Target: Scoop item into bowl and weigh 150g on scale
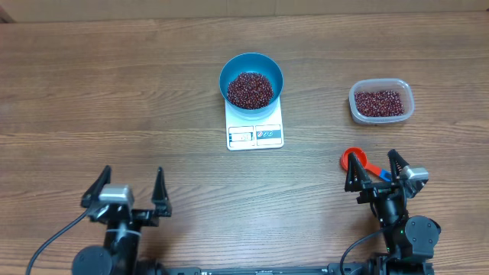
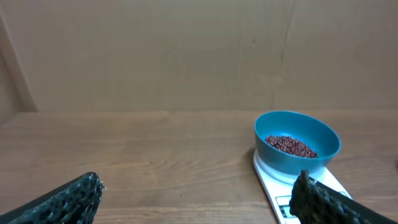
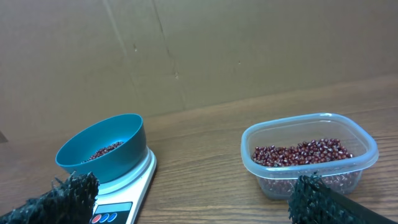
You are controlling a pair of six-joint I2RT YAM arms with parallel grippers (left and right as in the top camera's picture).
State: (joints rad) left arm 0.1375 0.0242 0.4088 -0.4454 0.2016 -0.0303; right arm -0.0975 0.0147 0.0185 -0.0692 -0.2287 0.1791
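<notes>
Overhead: round blue bowl (image 1: 251,63) of red-brown beans (image 1: 250,89) atop white square scale (image 1: 255,127), label (image 1: 267,135) illegible; left end effector (image 1: 133,173), right end effector (image 1: 373,162) agape.

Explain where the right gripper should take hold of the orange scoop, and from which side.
Likely the handle, from above: the orange scoop lies on the table with its slim handle pointing back toward the open right gripper, while the round cup must stay free for scooping.
</notes>
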